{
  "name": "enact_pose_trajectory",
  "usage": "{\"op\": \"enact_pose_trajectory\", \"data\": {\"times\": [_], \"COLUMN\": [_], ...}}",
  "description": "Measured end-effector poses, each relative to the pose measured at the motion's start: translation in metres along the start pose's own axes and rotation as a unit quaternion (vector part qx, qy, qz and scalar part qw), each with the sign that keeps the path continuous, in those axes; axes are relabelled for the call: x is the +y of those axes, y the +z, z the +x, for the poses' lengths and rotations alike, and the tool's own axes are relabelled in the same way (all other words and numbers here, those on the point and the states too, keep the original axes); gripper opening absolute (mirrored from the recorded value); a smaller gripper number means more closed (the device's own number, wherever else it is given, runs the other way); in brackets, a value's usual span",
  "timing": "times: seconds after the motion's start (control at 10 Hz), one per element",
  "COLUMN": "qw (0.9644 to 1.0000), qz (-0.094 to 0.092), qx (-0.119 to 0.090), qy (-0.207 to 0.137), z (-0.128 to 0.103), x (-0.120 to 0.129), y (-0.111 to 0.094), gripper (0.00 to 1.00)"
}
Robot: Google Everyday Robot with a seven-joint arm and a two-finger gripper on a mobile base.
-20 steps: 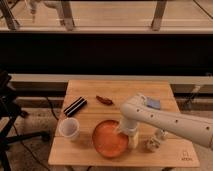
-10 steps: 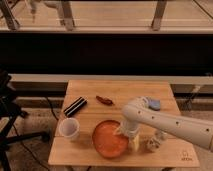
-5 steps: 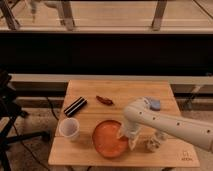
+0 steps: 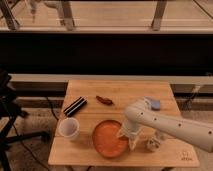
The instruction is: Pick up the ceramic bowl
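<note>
The orange ceramic bowl (image 4: pixel 106 138) sits near the front of the wooden tabletop (image 4: pixel 120 90), just right of a white cup (image 4: pixel 69 128), and the end effector (image 4: pixel 129 137) is down at the bowl's right rim, its fingers apart, though whether they are closing cannot be told.

Glossy ceramic bowl (image 4: pixel 106 136), matt wooden table (image 4: pixel 125 91), white gripper (image 4: pixel 129 139) at bowl's rim

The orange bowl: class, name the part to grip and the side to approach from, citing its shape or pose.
Likely the right rim of the bowl, coming down from above. It sits upright, wide and shallow, so only the rim offers a pinch. The gripper hangs at that edge, away from the cup.
</note>
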Motion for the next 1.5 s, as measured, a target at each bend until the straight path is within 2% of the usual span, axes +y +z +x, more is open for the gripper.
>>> {"op": "enact_pose_trajectory", "data": {"times": [0.1, 0.4, 0.5, 1.5], "qw": [1.0, 1.0, 1.0, 1.0], "qz": [-0.001, -0.003, -0.003, -0.003], "qx": [-0.001, -0.002, -0.002, -0.001], "qy": [0.002, 0.001, 0.0, 0.001], "z": [0.0003, -0.0011, -0.0008, 0.0001], "x": [0.0024, 0.0018, 0.0017, 0.0028], "y": [0.0006, -0.0015, -0.0024, -0.0067], "gripper": [0.32, 0.05, 0.01, 0.01]}}
